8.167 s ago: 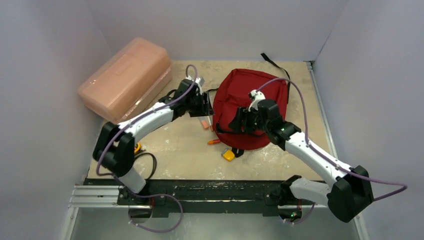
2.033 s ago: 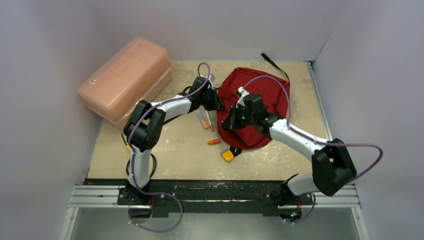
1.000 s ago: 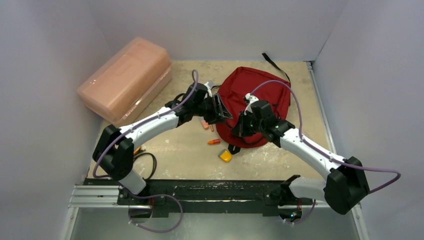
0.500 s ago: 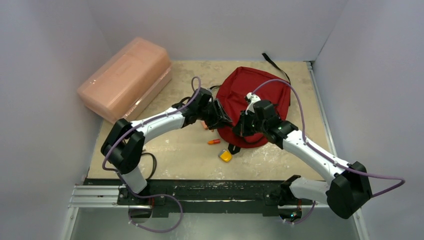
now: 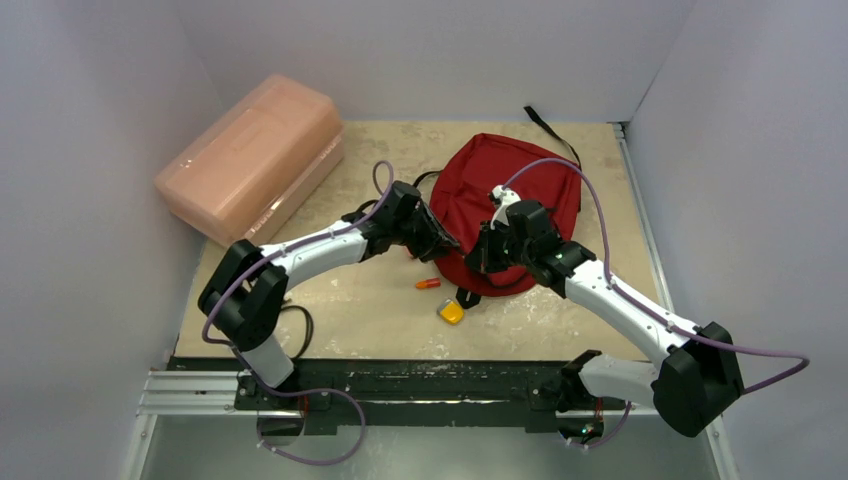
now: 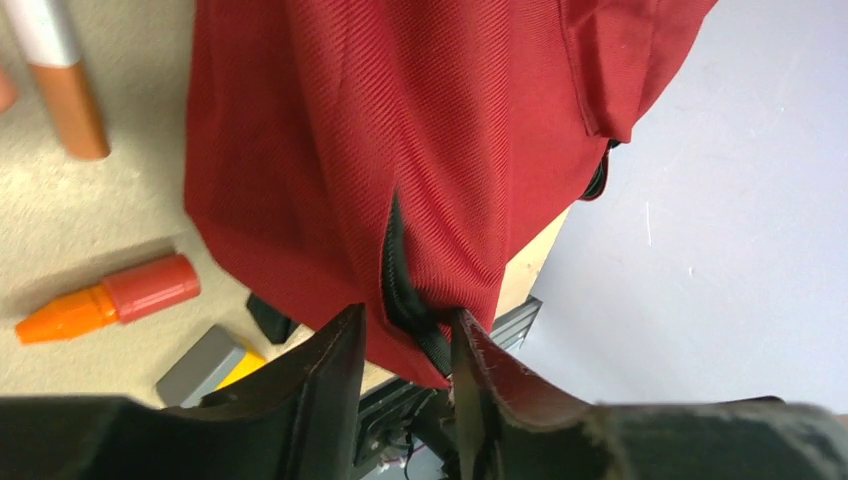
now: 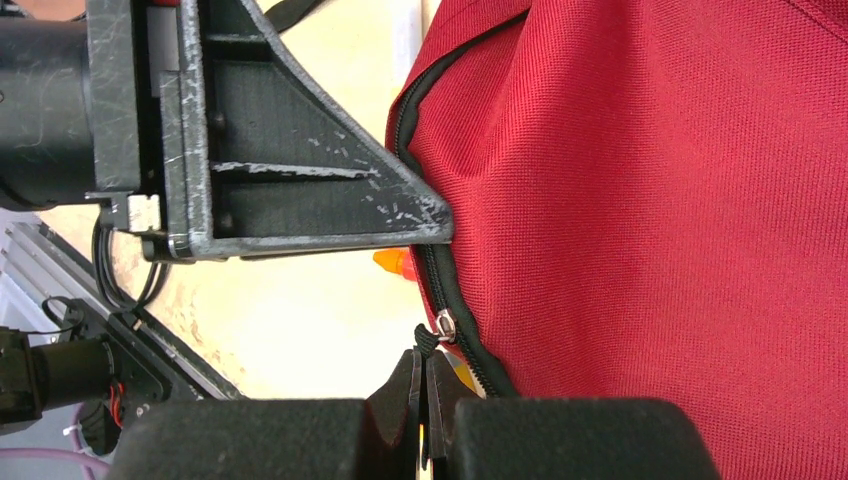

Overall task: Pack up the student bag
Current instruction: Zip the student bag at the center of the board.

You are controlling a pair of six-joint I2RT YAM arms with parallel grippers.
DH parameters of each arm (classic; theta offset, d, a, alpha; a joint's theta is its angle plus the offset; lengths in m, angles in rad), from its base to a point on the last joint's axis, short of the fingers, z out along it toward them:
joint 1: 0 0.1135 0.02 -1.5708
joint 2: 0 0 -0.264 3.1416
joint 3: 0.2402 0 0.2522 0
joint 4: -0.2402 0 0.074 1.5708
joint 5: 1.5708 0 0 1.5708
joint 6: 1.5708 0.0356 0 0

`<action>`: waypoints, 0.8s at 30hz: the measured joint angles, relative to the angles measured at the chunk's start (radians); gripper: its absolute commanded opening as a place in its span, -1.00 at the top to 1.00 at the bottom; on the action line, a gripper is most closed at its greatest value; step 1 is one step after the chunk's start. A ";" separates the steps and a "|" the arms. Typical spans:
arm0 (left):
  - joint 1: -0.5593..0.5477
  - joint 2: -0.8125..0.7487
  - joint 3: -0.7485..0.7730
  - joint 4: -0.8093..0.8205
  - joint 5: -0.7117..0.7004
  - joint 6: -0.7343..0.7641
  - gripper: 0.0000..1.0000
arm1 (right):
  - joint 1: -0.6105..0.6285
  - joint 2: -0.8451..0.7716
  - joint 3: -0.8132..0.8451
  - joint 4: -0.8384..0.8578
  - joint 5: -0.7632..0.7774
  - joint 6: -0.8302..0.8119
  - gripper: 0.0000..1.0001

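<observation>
The red backpack (image 5: 520, 185) is lying on the far middle of the desk (image 5: 340, 310), right of center, with its top end pointing toward the back wall and one black strap (image 5: 540, 120) trailing to the desk's back edge. The left pincer (image 6: 408, 318) is reaching in from the left and closing on a fold of red fabric at the backpack's near left edge, one finger sitting on each side of the black zipper (image 6: 400, 285) that is running down that fold. The right pincer (image 7: 421, 360) is pressed together on the small black zipper tab (image 7: 424, 342), just below the metal slider, at the same curved edge of the backpack; the two pincers are working just beside each other. An orange marker (image 5: 428, 284) is lying on the desk just off the near left edge of the backpack, and a yellow block (image 5: 453, 312) is sitting near it, closer to the arm bases. In the left wrist view a second marker (image 6: 60, 90) with a silver band is showing beside the fabric. A pink box (image 5: 250, 150) is taking up the far left corner, leaning out past the desk's left edge, well apart from the backpack. Bare desk is stretching between the markers and the near edge, and a narrow strip is running between the backpack and the right edge.
</observation>
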 measured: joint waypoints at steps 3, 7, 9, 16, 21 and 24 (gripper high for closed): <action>0.003 0.031 0.024 0.031 -0.001 -0.007 0.82 | 0.000 0.000 0.000 -0.001 0.000 0.000 1.00; 0.027 0.067 0.050 0.057 0.011 0.011 1.00 | 0.000 -0.003 0.000 -0.012 0.015 0.000 1.00; 0.050 0.071 0.057 0.067 0.025 0.031 1.00 | 0.000 -0.005 0.000 -0.013 0.035 0.000 1.00; 0.134 0.035 0.025 0.102 0.086 0.080 1.00 | -0.001 -0.071 -0.047 0.009 0.123 0.062 1.00; 0.155 0.013 0.001 0.143 0.149 0.100 1.00 | -0.013 -0.133 -0.087 0.023 0.171 0.140 1.00; 0.167 0.013 0.001 0.157 0.185 0.111 1.00 | -0.040 -0.174 -0.111 0.023 0.181 0.177 1.00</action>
